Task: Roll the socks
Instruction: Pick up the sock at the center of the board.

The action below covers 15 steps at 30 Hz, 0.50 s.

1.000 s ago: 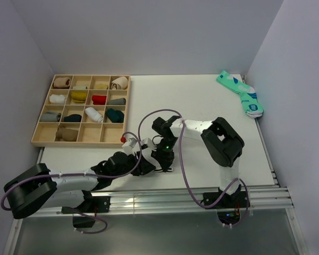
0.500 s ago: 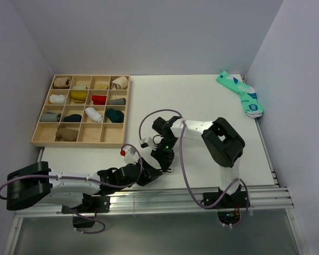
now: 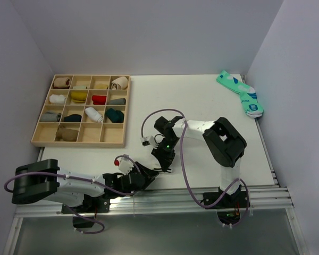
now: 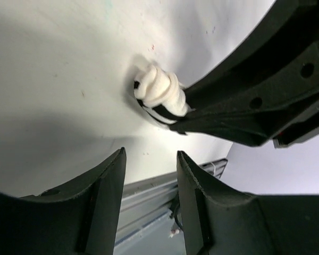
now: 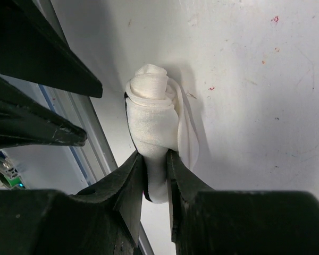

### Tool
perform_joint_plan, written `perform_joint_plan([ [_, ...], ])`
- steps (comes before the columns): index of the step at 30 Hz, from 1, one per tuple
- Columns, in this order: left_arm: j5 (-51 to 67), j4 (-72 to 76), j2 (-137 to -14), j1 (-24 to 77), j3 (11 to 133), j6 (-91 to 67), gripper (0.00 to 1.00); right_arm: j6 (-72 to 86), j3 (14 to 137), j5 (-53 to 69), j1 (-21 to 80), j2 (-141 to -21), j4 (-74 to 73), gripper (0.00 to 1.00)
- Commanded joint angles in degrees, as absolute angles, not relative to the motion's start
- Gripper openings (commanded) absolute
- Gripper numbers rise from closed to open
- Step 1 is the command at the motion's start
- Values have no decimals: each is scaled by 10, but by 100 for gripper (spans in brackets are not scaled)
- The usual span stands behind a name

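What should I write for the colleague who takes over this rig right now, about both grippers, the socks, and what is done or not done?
Right gripper: jaws shut on the white sock, already rolled, near the front.
Left gripper: jaws open, empty, facing that sock, apart from it.
Teal socks: unrolled, far right corner.
Wooden tray, far left: sock rolls fill most compartments; some in the near row are free.
Left to do: probably store the white roll there, then roll the teal pair.
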State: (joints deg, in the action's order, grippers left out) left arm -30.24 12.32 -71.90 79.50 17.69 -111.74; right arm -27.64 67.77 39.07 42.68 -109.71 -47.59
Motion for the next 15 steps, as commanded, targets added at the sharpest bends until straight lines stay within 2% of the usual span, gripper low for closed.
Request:
perform_joint_plan([
  [1,-349,120,-736,800,192,-1217,48,-281,649,286,418,-1116,-406,7],
  [15,-345,209,-809,780,202,-1239,49,-253,646,297,413,-1098,-387,6],
])
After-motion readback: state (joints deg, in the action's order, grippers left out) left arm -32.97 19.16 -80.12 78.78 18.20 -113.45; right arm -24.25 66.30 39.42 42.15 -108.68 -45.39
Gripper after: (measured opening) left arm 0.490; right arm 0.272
